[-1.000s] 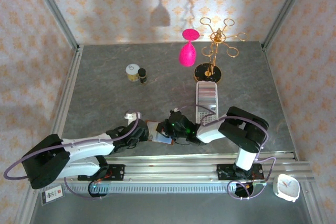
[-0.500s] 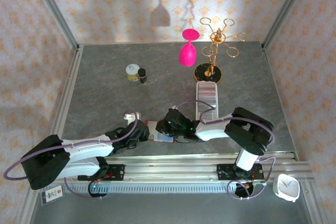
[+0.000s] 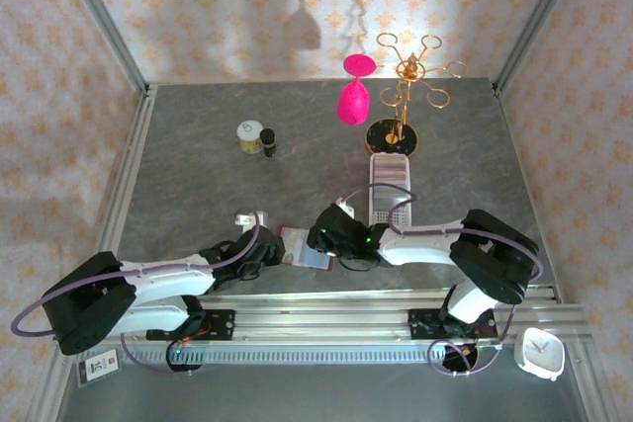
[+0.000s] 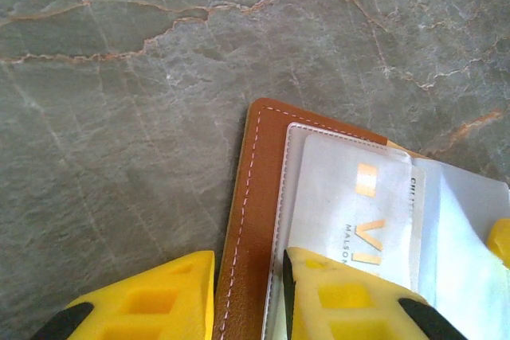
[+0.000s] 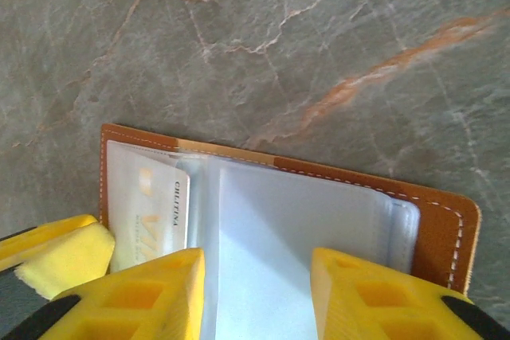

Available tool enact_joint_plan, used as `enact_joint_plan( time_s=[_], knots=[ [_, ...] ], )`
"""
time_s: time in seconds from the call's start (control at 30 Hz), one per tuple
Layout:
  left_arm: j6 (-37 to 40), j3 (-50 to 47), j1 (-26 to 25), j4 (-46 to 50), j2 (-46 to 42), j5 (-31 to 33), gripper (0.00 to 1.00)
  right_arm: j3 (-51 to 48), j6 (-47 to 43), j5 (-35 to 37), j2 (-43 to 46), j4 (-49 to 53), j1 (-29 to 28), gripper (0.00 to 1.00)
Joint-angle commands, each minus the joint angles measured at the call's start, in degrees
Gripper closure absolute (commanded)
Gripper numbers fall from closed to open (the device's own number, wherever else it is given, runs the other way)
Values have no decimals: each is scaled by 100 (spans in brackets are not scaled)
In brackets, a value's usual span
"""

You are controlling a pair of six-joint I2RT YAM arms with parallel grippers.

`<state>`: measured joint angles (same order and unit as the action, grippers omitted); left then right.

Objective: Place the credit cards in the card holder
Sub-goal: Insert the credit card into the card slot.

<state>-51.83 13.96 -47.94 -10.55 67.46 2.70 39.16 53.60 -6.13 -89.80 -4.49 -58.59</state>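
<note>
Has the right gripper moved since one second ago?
Yes. In the top view the right gripper has slid a little to the right, over the open card holder.

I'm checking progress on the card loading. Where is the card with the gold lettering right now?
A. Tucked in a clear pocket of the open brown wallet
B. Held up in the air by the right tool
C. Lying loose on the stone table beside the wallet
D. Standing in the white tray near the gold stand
A: in the right wrist view the card sits under a clear sleeve inside the open brown wallet, which lies flat on the table.
</note>
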Motion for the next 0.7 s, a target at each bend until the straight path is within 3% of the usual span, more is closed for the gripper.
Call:
enact_joint_plan(
  time_s=[0.0, 0.67],
  knots=[
    [-259, -171, -134, -256, 101, -1364, 74, -16, -139, 355, 129, 416, -24, 60],
    [-331, -233, -198, -308, -14, -1404, 73, 160, -293, 778, 395, 1034, -24, 60]
  ],
)
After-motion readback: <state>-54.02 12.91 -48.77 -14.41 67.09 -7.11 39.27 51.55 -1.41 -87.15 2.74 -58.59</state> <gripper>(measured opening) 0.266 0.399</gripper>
